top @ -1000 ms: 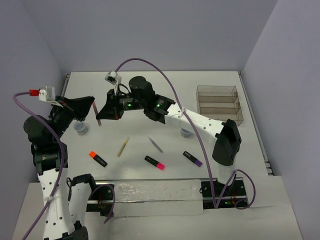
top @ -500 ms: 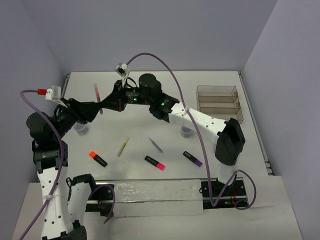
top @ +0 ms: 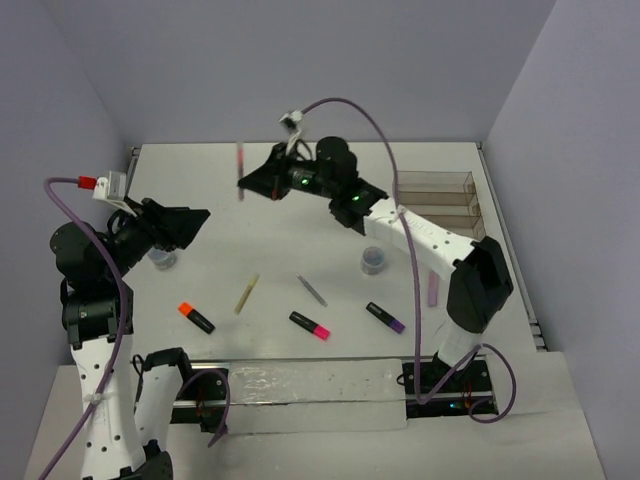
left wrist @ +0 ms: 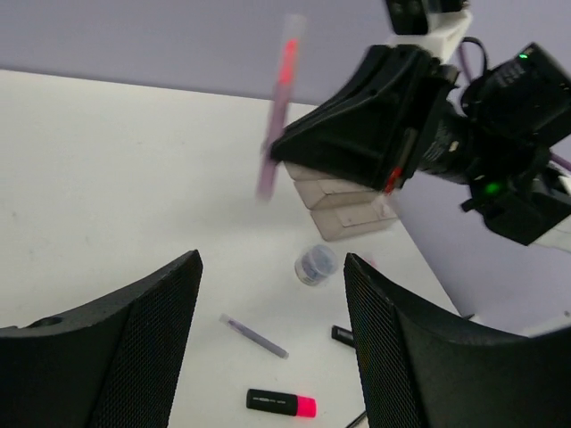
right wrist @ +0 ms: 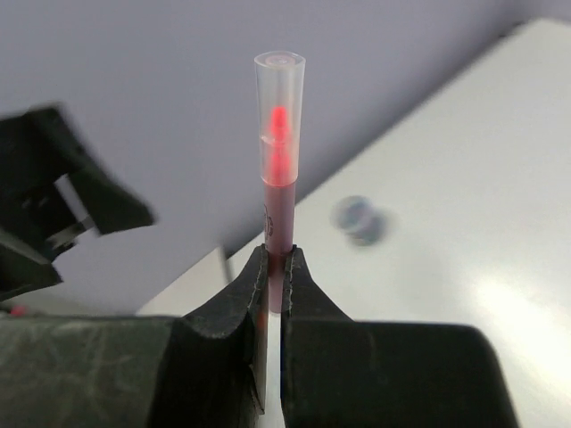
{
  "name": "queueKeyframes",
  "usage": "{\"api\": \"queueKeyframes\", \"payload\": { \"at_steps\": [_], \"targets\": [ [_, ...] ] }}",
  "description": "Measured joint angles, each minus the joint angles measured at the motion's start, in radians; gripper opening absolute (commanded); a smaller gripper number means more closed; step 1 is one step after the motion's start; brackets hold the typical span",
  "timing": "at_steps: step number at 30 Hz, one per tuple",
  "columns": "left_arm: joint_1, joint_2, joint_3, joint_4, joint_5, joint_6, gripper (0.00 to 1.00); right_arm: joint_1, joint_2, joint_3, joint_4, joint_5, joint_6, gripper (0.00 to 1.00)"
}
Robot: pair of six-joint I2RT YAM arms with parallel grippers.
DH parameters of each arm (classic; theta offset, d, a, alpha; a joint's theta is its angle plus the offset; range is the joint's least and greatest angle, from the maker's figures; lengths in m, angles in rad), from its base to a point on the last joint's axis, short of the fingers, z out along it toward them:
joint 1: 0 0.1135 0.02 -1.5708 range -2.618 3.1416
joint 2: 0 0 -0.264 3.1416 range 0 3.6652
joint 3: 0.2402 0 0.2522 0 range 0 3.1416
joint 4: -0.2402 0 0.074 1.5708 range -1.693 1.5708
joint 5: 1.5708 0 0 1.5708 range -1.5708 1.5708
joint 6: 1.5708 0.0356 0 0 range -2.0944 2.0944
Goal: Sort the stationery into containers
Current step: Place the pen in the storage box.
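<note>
From above, the clear tray (top: pixel 435 205) sits at the far right of the table (top: pixel 300 225); well left of the tray, the raised right gripper (top: pixel 247 183) pinches a red stick (top: pixel 240 172) that stands upright. Much farther left of the tray, the left gripper (top: pixel 198 222) hangs with its jaws apart. Left of the tray and nearer the arms lie a round grey-blue piece (top: pixel 373 260), a grey stick (top: pixel 311 289), a beige stick (top: pixel 246 293), an orange highlighter (top: pixel 196 317), a pink highlighter (top: pixel 309 325) and a purple highlighter (top: pixel 385 317). The left wrist view shows its own fingers (left wrist: pixel 152 339) spread wide, with the stick blurred in the air just left of the tray. The right wrist view shows the jaws closed tight on the stick's lower part
</note>
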Motion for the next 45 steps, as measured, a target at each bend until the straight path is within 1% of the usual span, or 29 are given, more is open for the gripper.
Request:
{"api": "queueKeyframes", "payload": {
  "at_steps": [4,7,12,15,21,25,30,36,45],
  "targets": [
    [0.0,0.006,0.001,-0.073,-0.121,0.07,0.71,-0.18,-0.117,-0.107,-0.083,0.131,0.043,0.0],
    [0.0,0.031,0.008,-0.149,-0.225,0.137,0.7,-0.324,-0.243,-0.248,-0.149,0.289,0.115,0.0],
    [0.0,0.085,0.028,-0.268,-0.355,0.249,0.7,-0.472,-0.402,-0.462,-0.222,0.541,0.259,0.0],
    [0.0,0.083,0.028,-0.312,-0.385,0.291,0.69,-0.55,-0.424,-0.514,-0.283,0.613,0.357,0.0],
    [0.0,0.066,0.021,-0.321,-0.393,0.331,0.69,-0.705,-0.423,-0.529,-0.438,0.689,0.514,0.0],
    [0.0,0.061,0.001,-0.321,-0.394,0.347,0.69,-0.745,-0.423,-0.529,-0.532,0.731,0.593,0.0],
    [-0.001,0.064,-0.01,-0.322,-0.397,0.351,0.69,-0.761,-0.406,-0.551,-0.591,0.724,0.702,0.0],
    [-0.001,0.061,-0.01,-0.321,-0.398,0.351,0.69,-0.762,-0.365,-0.626,-0.628,0.706,0.822,0.0],
    [-0.001,0.061,-0.01,-0.321,-0.409,0.35,0.69,-0.765,-0.24,-0.634,-0.64,0.678,0.902,0.0]
  ]
}}
